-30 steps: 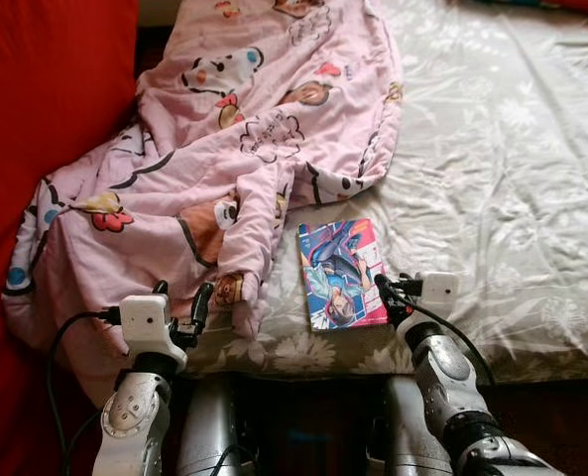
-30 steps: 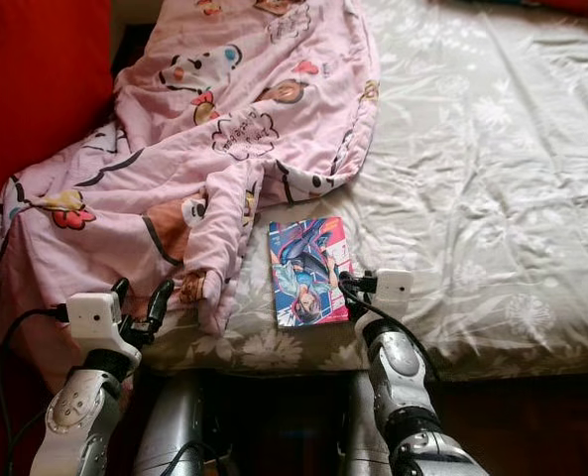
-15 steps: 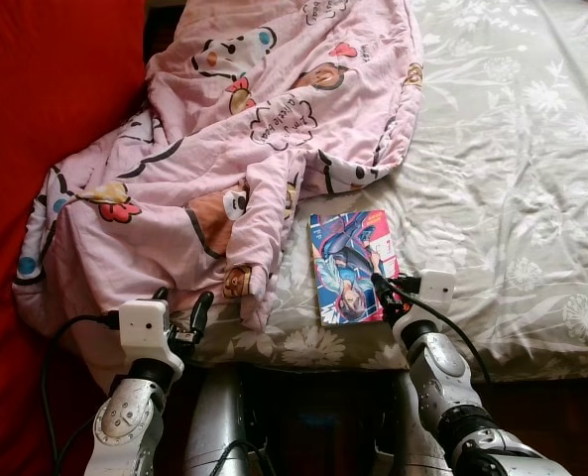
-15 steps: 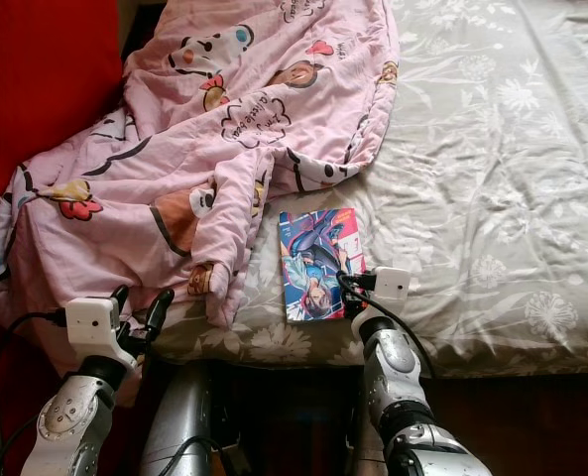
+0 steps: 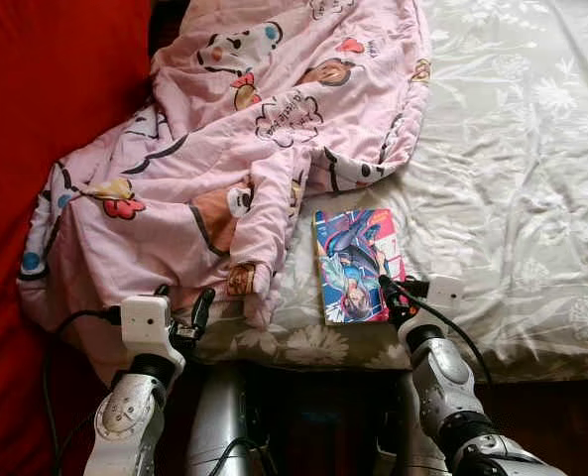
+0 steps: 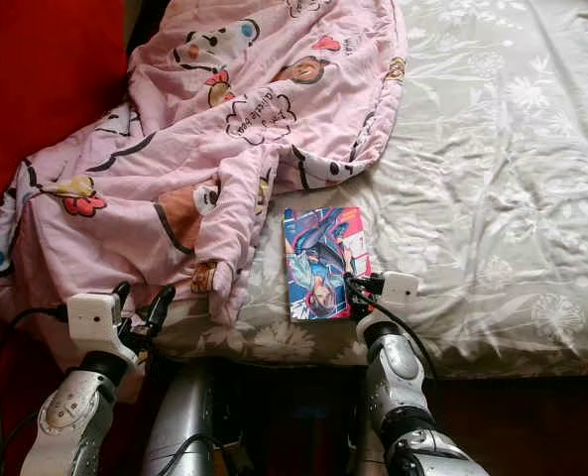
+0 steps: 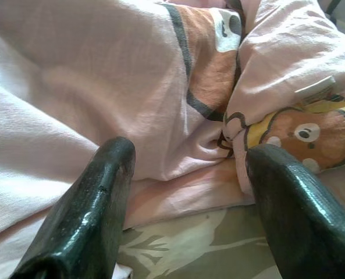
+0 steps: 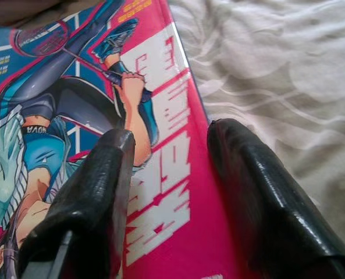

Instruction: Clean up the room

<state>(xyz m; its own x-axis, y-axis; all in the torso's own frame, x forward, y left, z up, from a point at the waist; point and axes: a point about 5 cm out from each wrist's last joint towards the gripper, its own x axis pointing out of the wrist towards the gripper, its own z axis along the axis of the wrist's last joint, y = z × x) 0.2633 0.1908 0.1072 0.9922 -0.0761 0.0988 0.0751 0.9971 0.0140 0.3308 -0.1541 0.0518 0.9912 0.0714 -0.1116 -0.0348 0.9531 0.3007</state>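
The right tool (image 5: 389, 295) has its fingers (image 8: 102, 192) spread partway over the near right corner of the book (image 5: 356, 263), one finger over the cover, the other along the book's edge; whether they touch it I cannot tell. The book lies flat on the bed (image 5: 512, 178). The left tool (image 5: 181, 305) is spread wide, empty, with the pink blanket (image 5: 224, 149) just ahead.

Right of the book (image 5: 357, 265) the bed (image 5: 512, 169) lies bare and open. The rumpled pink blanket (image 5: 234, 149) crowds its left side; red cloth (image 5: 46, 89) bounds far left.
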